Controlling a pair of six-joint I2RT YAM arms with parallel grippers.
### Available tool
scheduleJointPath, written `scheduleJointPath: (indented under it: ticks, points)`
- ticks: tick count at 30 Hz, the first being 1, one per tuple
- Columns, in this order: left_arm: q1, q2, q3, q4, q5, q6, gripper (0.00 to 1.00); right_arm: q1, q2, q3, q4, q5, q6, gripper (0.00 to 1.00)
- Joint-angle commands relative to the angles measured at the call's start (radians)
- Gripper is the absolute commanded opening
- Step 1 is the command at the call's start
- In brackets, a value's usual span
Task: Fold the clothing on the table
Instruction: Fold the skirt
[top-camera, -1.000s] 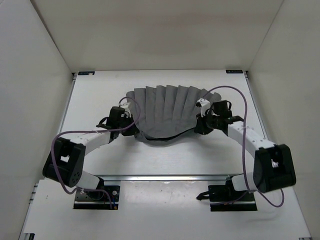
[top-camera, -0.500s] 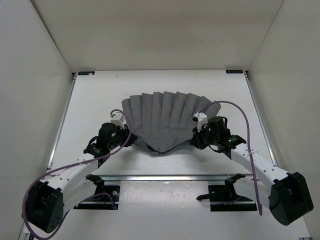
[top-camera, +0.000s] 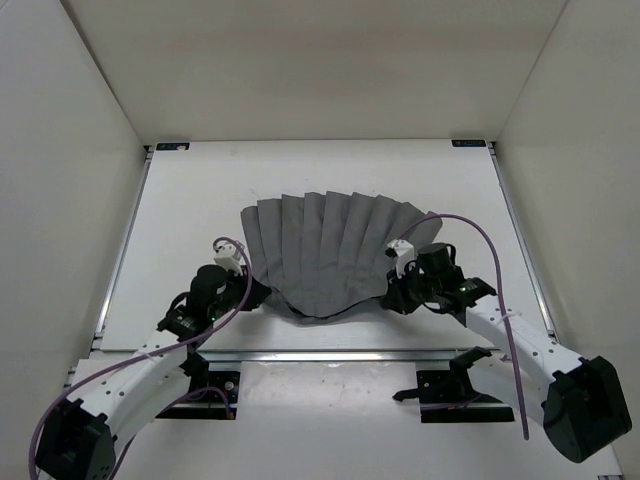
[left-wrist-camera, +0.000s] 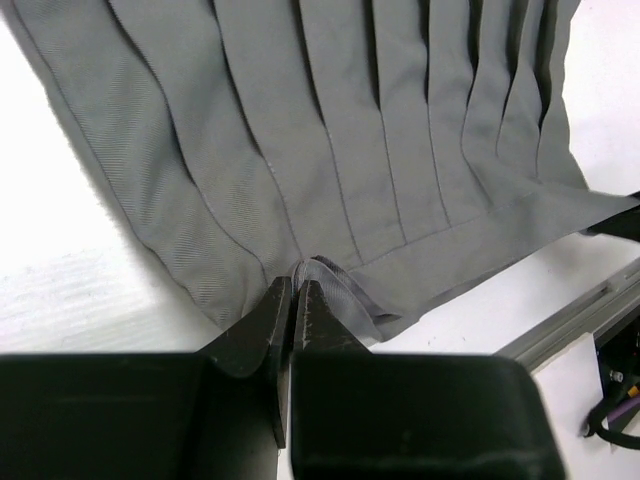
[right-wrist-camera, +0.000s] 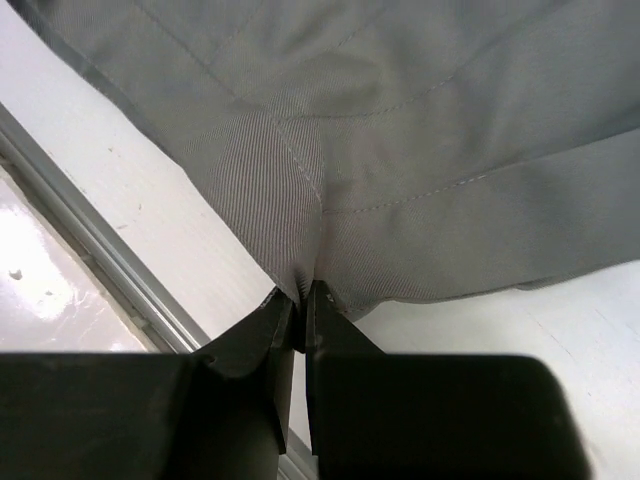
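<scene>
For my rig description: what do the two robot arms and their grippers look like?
The left arm and right arm have white tubular links and bulky black joints. A thin purple cable loops along each. The left gripper and right gripper are black: a blocky body with two tapering fingers.

White panels on three sides
A far wall (top-camera: 320, 70), a left wall (top-camera: 60, 200) and a right wall (top-camera: 590, 180) stand plain and matte around the work area. At the near side lies a glossy white ledge (top-camera: 330, 410) that reflects light.
</scene>
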Motion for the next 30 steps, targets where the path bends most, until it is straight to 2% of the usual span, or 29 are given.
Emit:
scheduleJointPath:
  ticks: [1, 8, 15, 21, 26, 30]
  points:
    - [-0.008, -0.039, 0.051, -0.093, 0.016, 0.003, 0.0, -0.052, -0.056, 0.007, -0.038, -0.089, -0.012, 0.0]
    - [-0.009, -0.07, 0.187, -0.222, 0.042, 0.036, 0.0, -0.048, -0.157, 0.085, -0.141, -0.062, -0.049, 0.0]
    - [0.038, -0.025, 0.387, -0.274, 0.053, 0.088, 0.0, -0.202, -0.149, 0.298, -0.219, -0.224, -0.098, 0.0]
    - [0.074, 0.14, 0.537, -0.178, 0.014, 0.115, 0.0, -0.291, 0.067, 0.496, -0.179, -0.281, -0.118, 0.0]
    - [0.132, 0.327, 0.606, -0.029, -0.035, 0.106, 0.0, -0.363, 0.284, 0.592, 0.029, -0.336, -0.041, 0.0]
    - [0.201, 0.533, 0.712, 0.022, -0.052, 0.108, 0.0, -0.385, 0.479, 0.695, 0.075, -0.362, -0.021, 0.0]
